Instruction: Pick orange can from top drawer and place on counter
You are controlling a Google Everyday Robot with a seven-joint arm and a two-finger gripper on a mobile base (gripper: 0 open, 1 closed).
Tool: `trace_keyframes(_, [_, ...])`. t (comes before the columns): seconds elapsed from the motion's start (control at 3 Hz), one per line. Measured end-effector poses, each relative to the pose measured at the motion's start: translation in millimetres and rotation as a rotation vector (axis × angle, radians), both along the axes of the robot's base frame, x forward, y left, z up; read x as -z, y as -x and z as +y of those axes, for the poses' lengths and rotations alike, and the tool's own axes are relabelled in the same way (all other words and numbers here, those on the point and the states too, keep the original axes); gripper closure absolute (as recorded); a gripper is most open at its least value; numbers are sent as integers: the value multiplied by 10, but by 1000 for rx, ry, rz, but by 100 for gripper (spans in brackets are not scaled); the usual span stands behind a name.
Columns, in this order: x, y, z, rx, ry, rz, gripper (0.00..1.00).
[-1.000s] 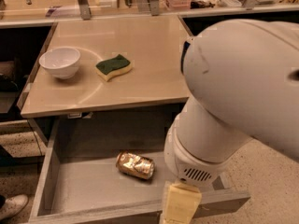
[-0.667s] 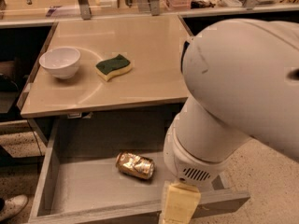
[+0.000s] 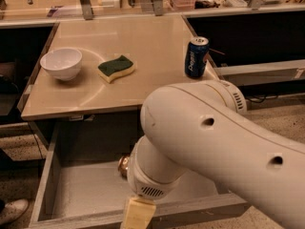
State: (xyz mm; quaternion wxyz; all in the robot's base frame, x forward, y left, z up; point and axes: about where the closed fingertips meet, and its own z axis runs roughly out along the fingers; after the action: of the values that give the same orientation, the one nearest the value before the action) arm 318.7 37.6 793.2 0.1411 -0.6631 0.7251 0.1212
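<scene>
The top drawer (image 3: 45, 180) stands pulled open below the counter (image 3: 152, 42). The orange can (image 3: 123, 165) lies in the drawer near its middle. Only a small gold-orange end of it shows, at the left edge of my white arm (image 3: 209, 142). The arm reaches from the lower right over the drawer and covers the rest of the can. My gripper shows below the arm's lower joint, over the front of the drawer, just in front of the can and slightly to its right.
On the counter stand a white bowl (image 3: 62, 63) at the left, a green and yellow sponge (image 3: 116, 67) in the middle and a blue can (image 3: 196, 57) at the right edge. Shelving and clutter stand behind the counter. A shoe (image 3: 12, 210) shows at the lower left.
My arm has swung lower and to the left. It now uncovers the blue can on the counter and covers most of the orange can in the drawer.
</scene>
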Motion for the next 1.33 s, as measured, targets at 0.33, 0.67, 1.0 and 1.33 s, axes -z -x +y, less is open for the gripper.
trace_keyframes(0.33, [0,0,0,0,0,0,0])
trace_keyframes(0.67, [136,-124,115,44,-22,14,0])
trace_keyframes(1.0, [449,-416,268,126,-39,29,0])
trace_keyframes(1.33, [813,-743,298,213,-7,28,0])
